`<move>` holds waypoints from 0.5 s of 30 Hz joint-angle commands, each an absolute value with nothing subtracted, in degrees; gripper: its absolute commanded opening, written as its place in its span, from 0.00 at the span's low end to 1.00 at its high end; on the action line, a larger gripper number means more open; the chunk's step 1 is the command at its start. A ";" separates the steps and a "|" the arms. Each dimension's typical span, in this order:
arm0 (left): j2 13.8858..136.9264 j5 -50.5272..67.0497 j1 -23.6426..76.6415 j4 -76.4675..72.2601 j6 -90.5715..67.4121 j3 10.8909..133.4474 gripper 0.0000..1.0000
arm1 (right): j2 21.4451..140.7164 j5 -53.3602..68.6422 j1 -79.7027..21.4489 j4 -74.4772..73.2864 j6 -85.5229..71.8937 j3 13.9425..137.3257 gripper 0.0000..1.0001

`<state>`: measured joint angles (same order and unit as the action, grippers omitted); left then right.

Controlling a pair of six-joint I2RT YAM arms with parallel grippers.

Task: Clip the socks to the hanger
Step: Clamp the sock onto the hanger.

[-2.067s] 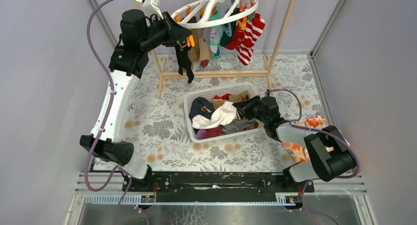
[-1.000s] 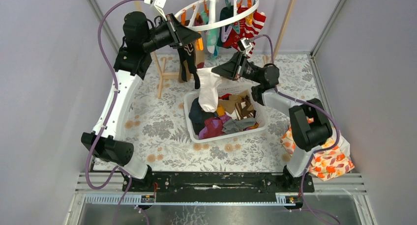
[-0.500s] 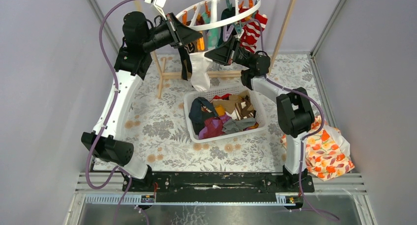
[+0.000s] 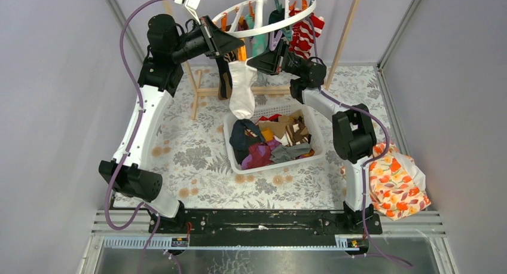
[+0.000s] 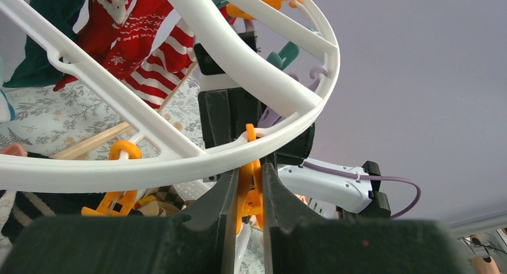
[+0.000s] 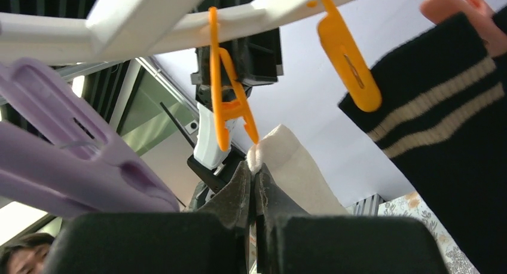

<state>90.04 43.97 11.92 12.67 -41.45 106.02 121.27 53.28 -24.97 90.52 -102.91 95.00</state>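
Beneath the hanger (image 5: 149, 166), right end effector (image 6: 254, 166) pinches white sock (image 4: 242, 88); left end effector (image 5: 250, 169) squeezes orange clip (image 5: 254, 205).

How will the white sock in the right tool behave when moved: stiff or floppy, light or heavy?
Probably floppy: the white sock hangs limp below the right tool. Likely light, since a pinch at its edge carries it.

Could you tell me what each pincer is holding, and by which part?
The left pincer squeezes an orange clip just under the hanger ring; the right pincer pinches the white sock by its top edge.
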 commanded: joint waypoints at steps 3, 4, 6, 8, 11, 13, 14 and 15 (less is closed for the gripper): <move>89.38 48.71 11.30 9.08 -40.76 106.35 0.00 | 121.29 58.61 -25.35 98.18 -105.68 102.17 0.00; 89.48 48.96 11.26 8.96 -40.89 106.42 0.00 | 121.33 59.17 -25.39 98.17 -106.00 102.66 0.00; 89.62 49.42 10.98 8.41 -41.44 106.44 0.00 | 121.42 60.05 -25.27 98.17 -106.61 103.42 0.00; 89.66 50.09 10.90 7.75 -42.17 106.27 0.00 | 121.67 60.17 -25.35 98.17 -107.11 103.93 0.00; 89.67 51.21 10.81 6.65 -43.30 105.70 0.00 | 121.98 59.52 -25.32 98.17 -107.01 104.15 0.00; 89.66 52.10 10.77 6.16 -43.86 105.51 0.00 | 122.45 58.93 -25.32 98.09 -106.95 104.38 0.00; 89.68 52.55 10.73 5.82 -44.26 105.51 0.00 | 122.70 58.45 -25.32 98.09 -106.96 104.60 0.00; 89.65 52.96 10.66 5.38 -44.62 105.42 0.00 | 122.96 58.01 -25.28 98.10 -106.85 104.83 0.00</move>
